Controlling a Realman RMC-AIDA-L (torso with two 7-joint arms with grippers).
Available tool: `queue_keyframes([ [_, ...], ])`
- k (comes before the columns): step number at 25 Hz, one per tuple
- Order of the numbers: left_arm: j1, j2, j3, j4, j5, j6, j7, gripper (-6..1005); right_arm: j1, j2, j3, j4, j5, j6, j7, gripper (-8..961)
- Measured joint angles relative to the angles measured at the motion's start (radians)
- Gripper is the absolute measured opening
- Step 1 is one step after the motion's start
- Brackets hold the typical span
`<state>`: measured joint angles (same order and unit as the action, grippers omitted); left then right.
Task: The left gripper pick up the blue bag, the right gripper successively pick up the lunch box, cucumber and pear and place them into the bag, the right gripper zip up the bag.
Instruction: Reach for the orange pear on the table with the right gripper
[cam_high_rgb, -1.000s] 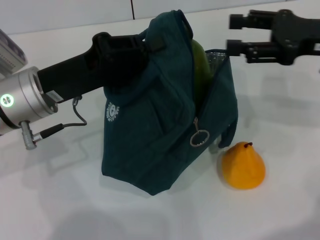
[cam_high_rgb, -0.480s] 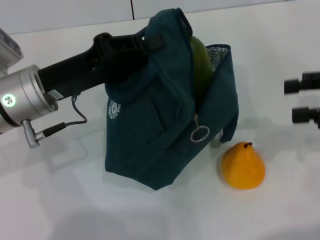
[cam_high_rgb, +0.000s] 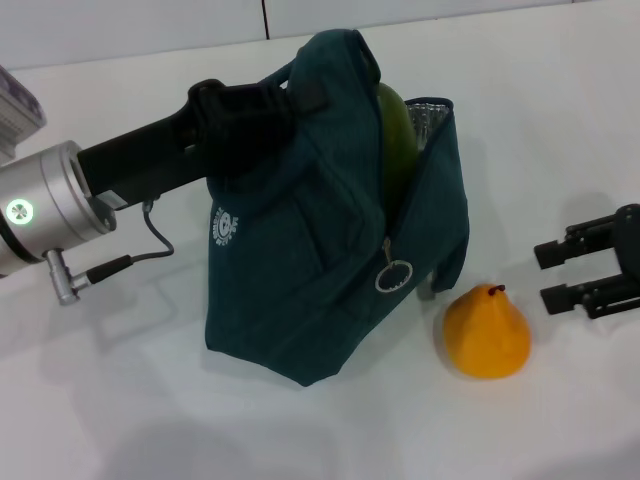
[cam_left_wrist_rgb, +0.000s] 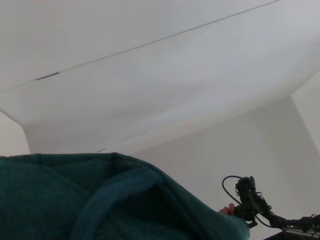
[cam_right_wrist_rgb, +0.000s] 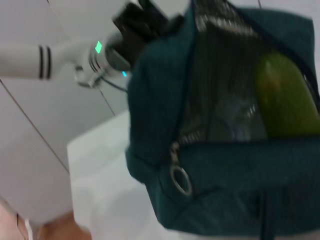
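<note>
The blue bag stands tilted on the white table, its top held up by my left gripper, which is shut on the handle fabric. The mouth gapes, showing foil lining and the cucumber standing on end inside. In the right wrist view the bag, the cucumber and the zipper ring are close. The pear sits on the table just right of the bag's base. My right gripper is open, low beside the pear on its right, apart from it. The lunch box is hidden.
The zipper pull ring hangs on the bag's front edge. A thin cable trails from the left wrist. Teal fabric fills the lower part of the left wrist view. White table surrounds everything.
My right gripper, open throughout, has swung from above the bag's far right side out to the right and down to the pear's level. The bag shifted slightly in the left gripper.
</note>
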<state>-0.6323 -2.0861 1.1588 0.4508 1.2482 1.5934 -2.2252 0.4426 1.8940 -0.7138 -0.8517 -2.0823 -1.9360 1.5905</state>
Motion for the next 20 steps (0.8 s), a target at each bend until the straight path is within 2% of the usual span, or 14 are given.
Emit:
queue_keyframes([
  [6, 0.002, -0.001, 0.001, -0.003, 0.001, 0.002, 0.003, 53, 0.033, 0.036, -0.002, -0.037, -0.093, 0.032, 0.008, 626],
  [20, -0.006, -0.001, -0.005, -0.003, 0.001, 0.000, 0.004, 53, 0.049, 0.053, -0.002, -0.061, -0.096, 0.031, 0.009, 627],
])
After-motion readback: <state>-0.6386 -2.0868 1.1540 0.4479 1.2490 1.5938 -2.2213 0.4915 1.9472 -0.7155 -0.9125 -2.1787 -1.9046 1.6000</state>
